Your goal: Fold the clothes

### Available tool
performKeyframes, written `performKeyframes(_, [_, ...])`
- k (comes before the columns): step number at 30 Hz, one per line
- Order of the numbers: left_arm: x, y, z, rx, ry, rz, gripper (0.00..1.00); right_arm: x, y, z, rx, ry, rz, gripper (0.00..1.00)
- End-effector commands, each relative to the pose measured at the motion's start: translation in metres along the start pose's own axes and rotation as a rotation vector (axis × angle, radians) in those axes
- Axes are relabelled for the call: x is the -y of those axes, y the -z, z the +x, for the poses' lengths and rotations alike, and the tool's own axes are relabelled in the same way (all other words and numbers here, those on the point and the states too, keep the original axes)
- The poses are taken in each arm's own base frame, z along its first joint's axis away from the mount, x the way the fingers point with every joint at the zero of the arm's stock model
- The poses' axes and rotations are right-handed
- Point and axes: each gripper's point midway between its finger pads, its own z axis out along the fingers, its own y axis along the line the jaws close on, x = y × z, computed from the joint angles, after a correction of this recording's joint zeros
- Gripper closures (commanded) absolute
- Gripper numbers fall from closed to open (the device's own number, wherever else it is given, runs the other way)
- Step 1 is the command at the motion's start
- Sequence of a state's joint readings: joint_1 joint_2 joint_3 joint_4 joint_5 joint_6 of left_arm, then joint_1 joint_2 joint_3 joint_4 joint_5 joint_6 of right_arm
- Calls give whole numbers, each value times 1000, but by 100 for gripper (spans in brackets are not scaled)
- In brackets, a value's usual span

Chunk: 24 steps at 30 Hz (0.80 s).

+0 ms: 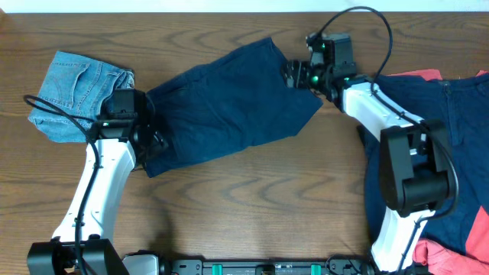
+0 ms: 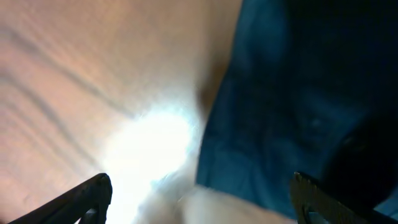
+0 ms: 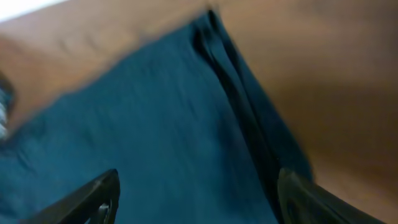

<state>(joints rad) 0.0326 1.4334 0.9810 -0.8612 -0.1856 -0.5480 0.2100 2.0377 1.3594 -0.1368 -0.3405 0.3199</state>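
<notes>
Near edge, right side: coral-red piece (image 1: 442, 257) beside the right arm's base, tucked against a big dark navy garment (image 1: 466, 153) that runs up the right of the surface (image 1: 252, 206). More coral shows at that garment's far end.

Left tool (image 1: 147, 142) is over the near-left end of the navy shorts (image 1: 229, 107). Left wrist view is blurred, but the fingers (image 2: 87, 196) stand wide apart with nothing gripped; below them is the navy cloth edge and bare wood.

Navy shorts are mid-surface, spread out and wrinkled, running diagonally from near-left to far-right.

Right tool (image 1: 293, 74) is at the shorts' far-right corner. Right wrist view: fingers (image 3: 93, 199) wide apart, holding nothing, navy cloth with a seam or fold line underneath.

Far left: denim shorts (image 1: 72, 92), light blue, bunched or folded, just beside the navy shorts' left end. The left arm hides the gap, so I can't tell if they touch.
</notes>
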Motion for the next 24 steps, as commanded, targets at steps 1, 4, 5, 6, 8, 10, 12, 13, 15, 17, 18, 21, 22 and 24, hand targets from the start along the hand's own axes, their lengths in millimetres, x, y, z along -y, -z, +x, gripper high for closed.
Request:
performKeyframes(1, [-6, -1, 7, -25, -29, -21, 8, 12, 32, -18, 26, 124, 81, 23])
performKeyframes(4, [-10, -5, 13, -43, -34, -35, 8, 43, 36, -5, -28, 97, 217, 25])
performKeyframes(5, [-11, -8, 15, -45, -35, -40, 8, 49, 36, -1, -42, 93, 237, 25])
performKeyframes(6, [-12, -11, 17, -48, -36, -44, 8, 53, 34, 2, -55, 99, 244, 25])
performKeyframes(8, [-14, -21, 23, -57, -40, -52, 9, 58, 28, 8, -76, 103, 242, 25])
performKeyframes(10, [-14, -32, 28, -67, -43, -59, 9, 59, 19, 16, -101, 106, 224, 28])
performKeyframes(12, [-14, -43, 33, -81, -51, -68, 8, 57, 10, 28, -140, 121, 186, 33])
performKeyframes(13, [-13, -47, 35, -90, -63, -72, 10, 58, 6, 35, -160, 120, 173, 37])
performKeyframes(15, [-12, -55, 38, -112, -98, -75, 19, 56, -1, 47, -199, 107, 144, 48])
performKeyframes(17, [-7, -60, 42, -140, -138, -58, 39, 53, -4, 56, -228, 99, 121, 66])
performKeyframes(18, [-7, -62, 43, -146, -149, -58, 48, 54, -4, 59, -241, 95, 123, 72])
performKeyframes(21, [-7, -64, 43, -146, -162, -62, 73, 56, 0, 71, -290, 76, 133, 96])
performKeyframes(22, [-8, -64, 42, -141, -162, -67, 80, 59, 2, 77, -316, 66, 146, 99])
performKeyframes(24, [-10, -64, 41, -143, -160, -73, 91, 70, 12, 90, -374, 8, 194, 99])
